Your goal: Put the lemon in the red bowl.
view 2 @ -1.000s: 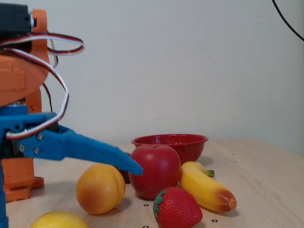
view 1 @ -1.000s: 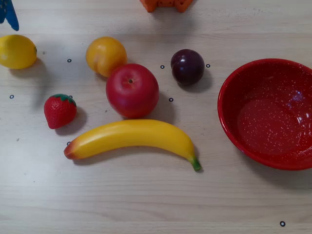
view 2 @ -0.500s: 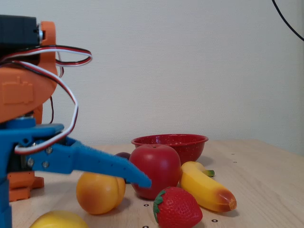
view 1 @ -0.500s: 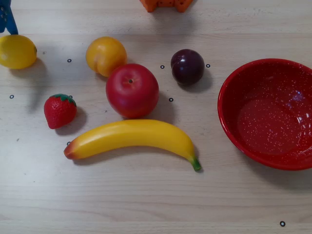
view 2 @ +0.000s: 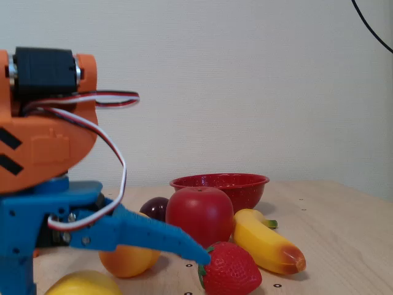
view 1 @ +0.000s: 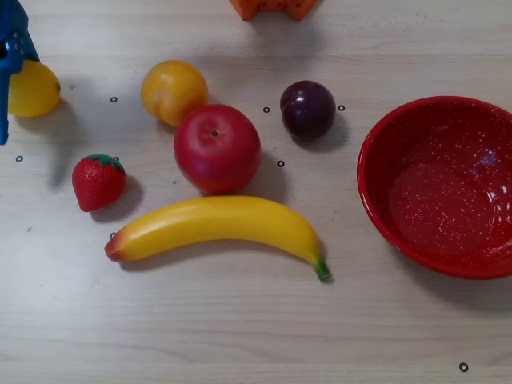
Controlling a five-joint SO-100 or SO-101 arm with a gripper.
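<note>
Already over the lemon (view 1: 32,88) at the overhead view's far left, the blue gripper (view 1: 6,72) covers its left end; the red bowl (view 1: 376,200) waits well apart, far right. Jaw state cannot be told.

Blue jaws above lemon (view 2: 83,284), finger (view 2: 153,236) crossing strawberry (view 2: 230,268), red bowl (view 2: 219,183) behind

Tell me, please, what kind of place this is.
Probably a hobby or lab test bench: a pale wooden table marked with small ring dots, plastic toy fruit such as the banana, and a plain white wall behind.
</note>
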